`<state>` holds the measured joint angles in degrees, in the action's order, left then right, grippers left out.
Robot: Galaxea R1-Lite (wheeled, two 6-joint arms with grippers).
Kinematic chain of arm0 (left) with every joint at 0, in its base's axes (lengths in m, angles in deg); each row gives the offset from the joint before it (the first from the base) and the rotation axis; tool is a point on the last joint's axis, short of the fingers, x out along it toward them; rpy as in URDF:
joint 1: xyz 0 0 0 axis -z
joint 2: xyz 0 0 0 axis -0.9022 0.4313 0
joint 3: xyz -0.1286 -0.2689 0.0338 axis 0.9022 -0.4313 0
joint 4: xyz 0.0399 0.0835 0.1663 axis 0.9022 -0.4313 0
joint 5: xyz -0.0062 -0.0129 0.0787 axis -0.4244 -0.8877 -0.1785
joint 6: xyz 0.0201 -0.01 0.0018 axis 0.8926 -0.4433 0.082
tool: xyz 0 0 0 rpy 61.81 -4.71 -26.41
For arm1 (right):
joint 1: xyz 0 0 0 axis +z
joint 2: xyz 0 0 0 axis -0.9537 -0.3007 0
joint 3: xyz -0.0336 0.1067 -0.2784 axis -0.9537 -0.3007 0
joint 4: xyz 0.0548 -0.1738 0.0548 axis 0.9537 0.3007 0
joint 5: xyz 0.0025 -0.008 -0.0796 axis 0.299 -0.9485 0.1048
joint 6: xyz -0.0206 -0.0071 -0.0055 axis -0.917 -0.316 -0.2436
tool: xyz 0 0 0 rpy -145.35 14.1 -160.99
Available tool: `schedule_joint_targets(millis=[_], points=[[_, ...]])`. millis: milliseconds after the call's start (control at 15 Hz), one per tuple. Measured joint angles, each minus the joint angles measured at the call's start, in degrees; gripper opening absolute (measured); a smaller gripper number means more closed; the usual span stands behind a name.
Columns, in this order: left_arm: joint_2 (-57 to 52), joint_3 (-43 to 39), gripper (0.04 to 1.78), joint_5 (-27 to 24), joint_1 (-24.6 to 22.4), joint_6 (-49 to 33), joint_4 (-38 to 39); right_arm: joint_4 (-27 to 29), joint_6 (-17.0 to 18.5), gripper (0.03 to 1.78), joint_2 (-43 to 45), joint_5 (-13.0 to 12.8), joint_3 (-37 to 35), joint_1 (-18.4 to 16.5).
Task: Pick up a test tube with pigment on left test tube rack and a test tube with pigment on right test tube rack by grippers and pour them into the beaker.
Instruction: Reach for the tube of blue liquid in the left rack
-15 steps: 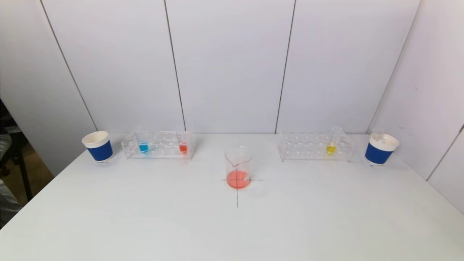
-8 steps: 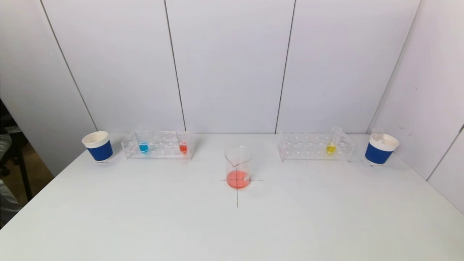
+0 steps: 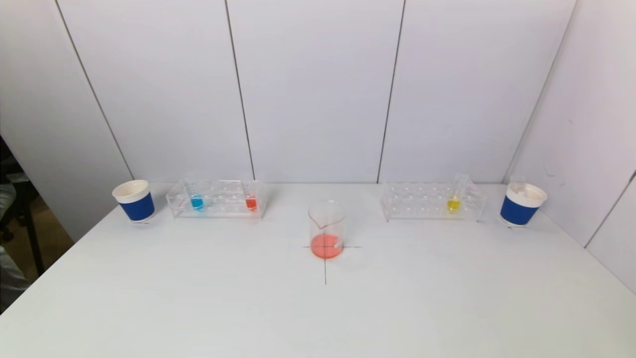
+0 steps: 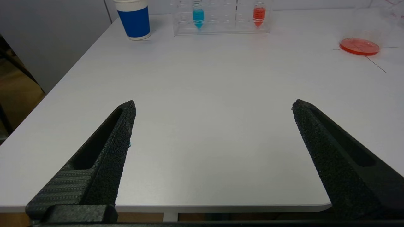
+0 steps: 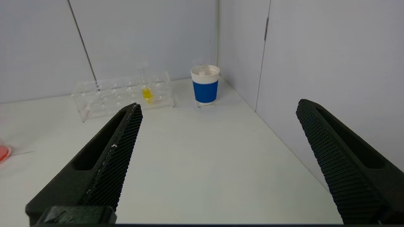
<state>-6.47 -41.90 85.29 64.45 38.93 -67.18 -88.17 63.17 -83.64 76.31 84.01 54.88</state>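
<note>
The clear left rack (image 3: 217, 199) holds a blue-pigment tube (image 3: 197, 200) and a red-pigment tube (image 3: 251, 201); both tubes also show in the left wrist view, blue (image 4: 198, 14) and red (image 4: 259, 13). The right rack (image 3: 431, 201) holds a yellow-pigment tube (image 3: 453, 201), also seen as the yellow tube (image 5: 147, 94). The glass beaker (image 3: 326, 230) with orange-red liquid stands on a cross mark mid-table. My left gripper (image 4: 213, 105) hangs open over the table's near left edge, holding nothing. My right gripper (image 5: 219, 107) is open and empty near the right wall. Neither arm shows in the head view.
A blue-and-white paper cup (image 3: 134, 200) stands left of the left rack. Another cup (image 3: 521, 204) stands right of the right rack with a clear tube in it. White wall panels close the back and right side. The table edge (image 4: 176, 208) lies under the left gripper.
</note>
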Motion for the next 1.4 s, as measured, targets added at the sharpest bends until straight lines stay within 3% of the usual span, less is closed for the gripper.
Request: schedule_joint_targets(millis=[267,800,1133,1400], points=[[0.00,0.00,1.73,0.00,0.00,0.02,-0.02,2.21,0.85,1.77,-0.02,0.96,0.41,1.29],[0.00,0.01,1.73,0.00,0.00,0.02,-0.02,15.46,2.26,1.77,-0.13,5.33,11.54,5.84],[0.00,0.00,1.73,0.00,0.00,0.00,-0.02,26.20,2.17,1.77,-0.22,5.55,21.99,11.30],[0.00,0.00,1.73,-0.02,0.00,0.02,-0.02,28.49,2.01,1.77,0.09,5.11,26.28,14.43]])
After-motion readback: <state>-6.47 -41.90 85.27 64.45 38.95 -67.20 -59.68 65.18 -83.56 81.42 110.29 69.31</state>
